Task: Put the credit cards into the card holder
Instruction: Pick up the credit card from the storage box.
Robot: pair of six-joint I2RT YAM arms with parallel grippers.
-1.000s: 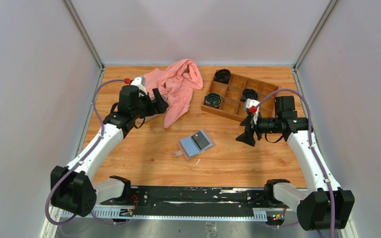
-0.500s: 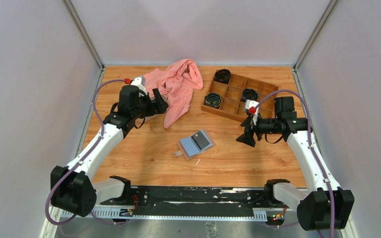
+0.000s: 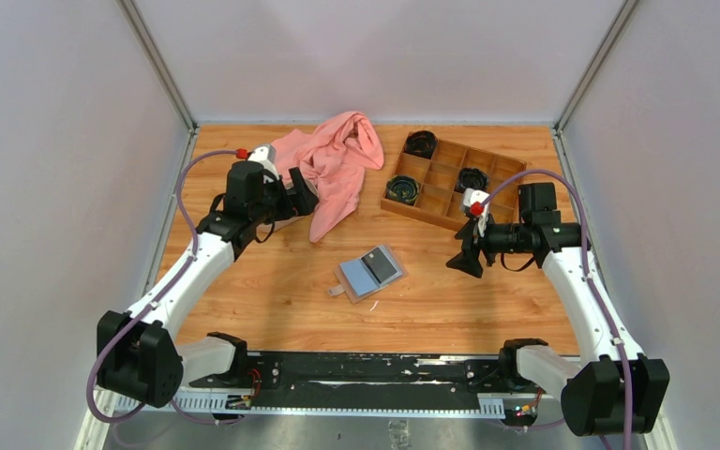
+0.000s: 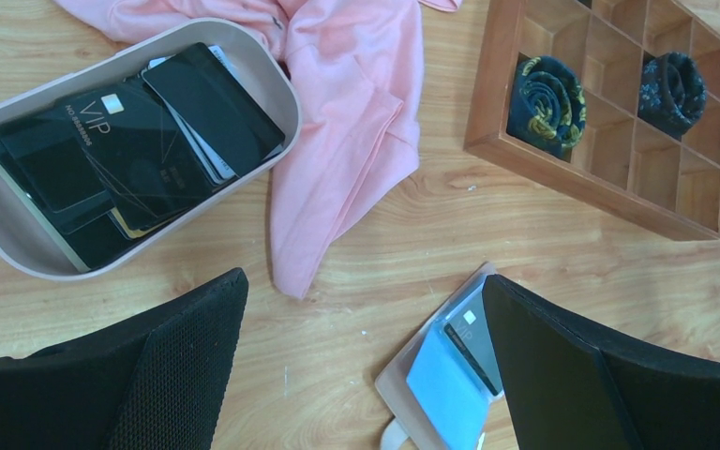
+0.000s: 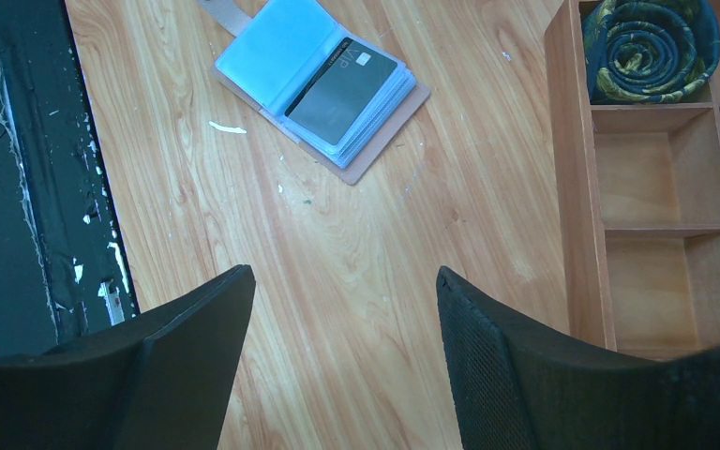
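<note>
Credit cards (image 4: 122,141) — flat glossy black rects — stacked in oval tray (image 4: 0,230); left tool (image 4: 364,309), right tool (image 5: 345,291) spread apart, empty.

1. The top external view sits high above and behind the arms (image 3: 192,267); it faces the far wall and looks down from a distance, taking in the whole table (image 3: 272,314).
2. The left wrist view hangs close over the table's far left part; it looks steeply down past its own fingers (image 4: 164,375).
3. The right wrist view hovers low on the right side; it looks almost straight down, the top of its frame toward the table's middle.
4. All three views share the open card holder (image 3: 370,272); each also catches the wooden box (image 3: 450,183).
</note>
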